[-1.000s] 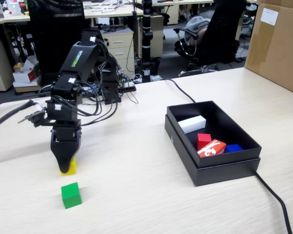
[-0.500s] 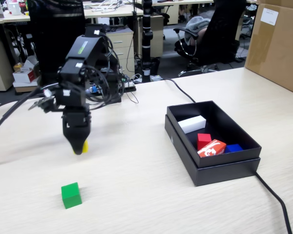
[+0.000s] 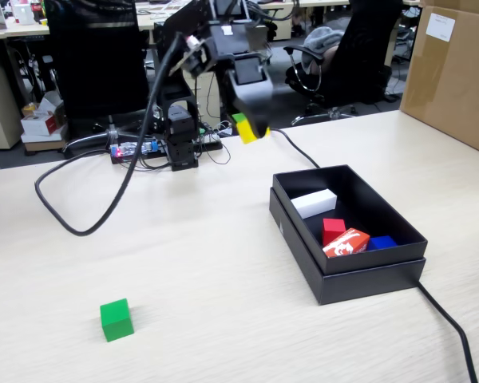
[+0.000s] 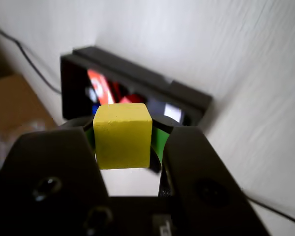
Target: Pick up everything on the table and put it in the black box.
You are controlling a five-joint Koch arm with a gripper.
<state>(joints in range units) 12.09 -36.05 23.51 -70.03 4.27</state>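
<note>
Transport is the step I have in hand: my gripper (image 3: 251,128) pinches the yellow cube (image 4: 122,135) between its two jaws, raised high above the table (image 3: 223,271) and up-left of the black box (image 3: 367,271) in the fixed view. From the wrist camera the cube sits squarely between the jaws, its faces clean, edges sharp, one flat side turned to the lens, with the box blurred beyond it. Next, I judge, I need to carry it over the box's open top and let go above a bare patch of floor. A red cube (image 3: 333,230) already lies inside. The green cube (image 3: 116,319) waits alone on the table, well apart from the box.
</note>
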